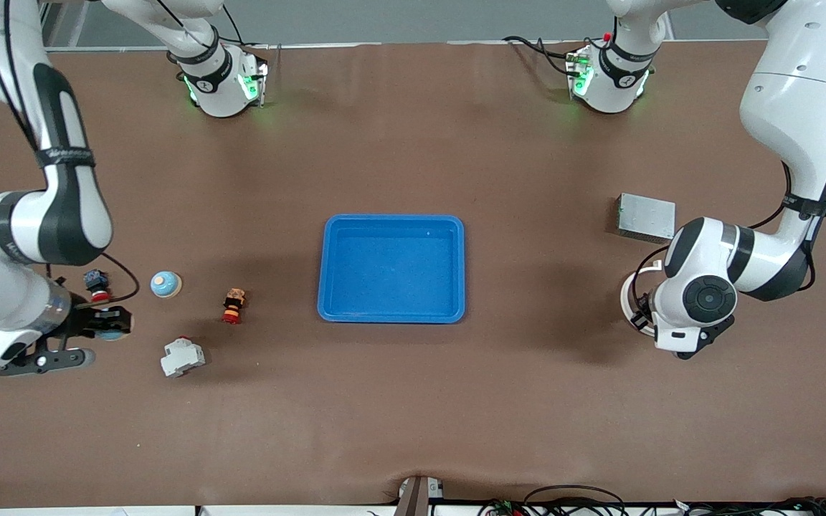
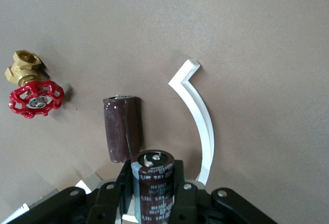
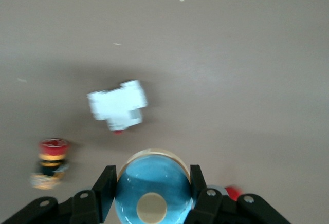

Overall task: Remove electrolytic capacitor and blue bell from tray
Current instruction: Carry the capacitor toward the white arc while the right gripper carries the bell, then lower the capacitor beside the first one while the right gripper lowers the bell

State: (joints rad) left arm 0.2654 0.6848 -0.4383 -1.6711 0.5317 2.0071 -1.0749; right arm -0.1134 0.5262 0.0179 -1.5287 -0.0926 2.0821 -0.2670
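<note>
A dark brown capacitor [image 2: 153,185] is clamped between the fingers of the left gripper [image 2: 154,196], which is held over the worktop [image 1: 413,401] toward the left arm's end. Below it, in the left wrist view, a second brown capacitor [image 2: 122,127] is seen lying on the worktop, beside a curved white plastic strip [image 2: 201,116]; a brass valve with a red handwheel [image 2: 32,88] lies a little apart from both.

A blue bell [image 3: 151,190] with a pale round button on top is gripped between the fingers of the right gripper [image 1: 108,322], over the worktop toward the right arm's end. Another blue bell on a tan base [image 1: 165,284] sits close by, and near it a small blue and red part [image 1: 97,284]. A red and yellow push button [image 1: 234,305] and a white breaker [image 1: 183,356] are placed nearby, the breaker nearer to the front camera.

A blue tray [image 1: 391,314] is set at the middle of the worktop, with nothing seen in it. A grey metal box [image 1: 645,216] rests toward the left arm's end.
</note>
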